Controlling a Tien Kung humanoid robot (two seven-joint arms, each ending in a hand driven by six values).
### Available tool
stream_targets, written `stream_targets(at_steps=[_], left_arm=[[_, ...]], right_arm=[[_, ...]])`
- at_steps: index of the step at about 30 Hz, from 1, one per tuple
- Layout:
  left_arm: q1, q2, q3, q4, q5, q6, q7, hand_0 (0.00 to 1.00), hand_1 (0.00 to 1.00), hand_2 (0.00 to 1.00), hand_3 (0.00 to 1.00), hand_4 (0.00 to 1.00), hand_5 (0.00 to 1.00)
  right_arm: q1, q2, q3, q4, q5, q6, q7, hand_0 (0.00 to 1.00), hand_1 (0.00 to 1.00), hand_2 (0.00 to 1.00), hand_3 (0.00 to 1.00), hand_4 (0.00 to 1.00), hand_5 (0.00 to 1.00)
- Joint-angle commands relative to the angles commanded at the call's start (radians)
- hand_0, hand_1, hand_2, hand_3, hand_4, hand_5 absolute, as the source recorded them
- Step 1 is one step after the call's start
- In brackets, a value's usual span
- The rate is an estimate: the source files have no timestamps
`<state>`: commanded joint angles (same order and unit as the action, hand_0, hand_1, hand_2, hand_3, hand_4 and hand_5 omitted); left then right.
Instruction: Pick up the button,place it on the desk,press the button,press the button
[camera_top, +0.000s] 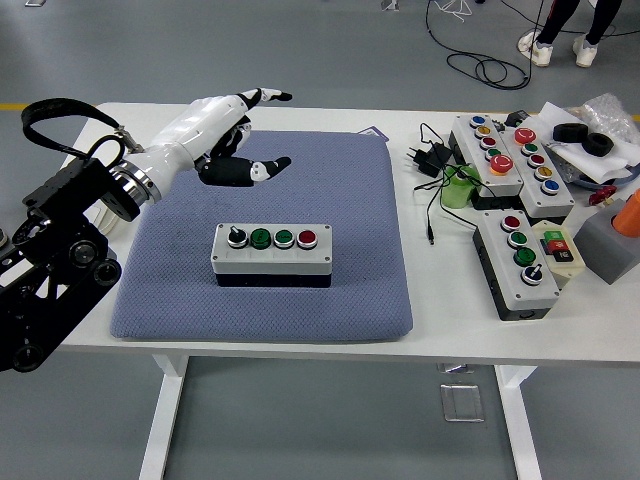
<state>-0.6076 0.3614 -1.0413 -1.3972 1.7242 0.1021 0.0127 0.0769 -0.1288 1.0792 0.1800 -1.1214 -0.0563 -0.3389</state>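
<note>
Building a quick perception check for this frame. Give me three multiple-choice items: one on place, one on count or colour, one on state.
1. Where does the button box sit?
A. on the blue pad
B. on bare table
C. in the left hand

2. How many controls show on top of that box?
A. two
B. four
C. six

3. What state is the left hand in?
A. gripping the box
B. pressing a button
C. open, raised clear of the box

Answers: 1 A, the box rests mid-pad. 2 B, a black knob, two green buttons, one red button. 3 C, its fingers are spread above the pad's far-left part, holding nothing.
</note>
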Motion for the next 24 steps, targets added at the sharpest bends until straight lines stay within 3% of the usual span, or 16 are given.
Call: stream_targets(at_steps=[2,5,6,12,21,24], left_arm=[[0.012,0.002,-0.015,0.026,-0.078,0.062,-0.01,0.512,0.612,0.683,0.959,0.826,0.998],[0.029,0.004,-0.039,0.072,-0.208,0.08,-0.026,0.512,0.612,0.683,0.959,0.826,0.998],[0.032,0.005,-0.044,0.08,-0.247,0.079,-0.031,0.808,0.851,0.932,0.965,0.796,0.998],[0.104,0.024,-0.122,0.154,-0.5,0.069,-0.076,0.808,0.851,0.932,0.965,0.796,0.998],[0.172,0.042,-0.212,0.196,-0.882,0.029,-0.09,0.842,0.876,0.942,0.924,0.769,0.998],[0.188,0.05,-0.22,0.198,-0.934,0.005,-0.096,0.842,0.876,0.935,0.916,0.759,0.998]], right_arm=[[0.0,0.0,0.002,0.0,-0.002,0.0,0.0,0.706,0.699,0.768,0.622,0.424,0.257],[0.0,0.0,0.002,0.0,-0.005,0.001,-0.001,0.706,0.699,0.768,0.622,0.424,0.257],[0.0,-0.001,0.003,0.0,-0.006,0.001,-0.002,0.705,0.698,0.767,0.622,0.424,0.257],[-0.002,-0.001,0.001,0.0,-0.008,0.002,-0.001,0.705,0.698,0.767,0.622,0.424,0.257],[-0.008,0.001,0.014,0.0,-0.018,0.001,-0.002,0.705,0.698,0.767,0.622,0.423,0.256],[-0.011,0.002,0.018,0.0,-0.022,0.001,-0.002,0.704,0.697,0.768,0.622,0.423,0.256]])
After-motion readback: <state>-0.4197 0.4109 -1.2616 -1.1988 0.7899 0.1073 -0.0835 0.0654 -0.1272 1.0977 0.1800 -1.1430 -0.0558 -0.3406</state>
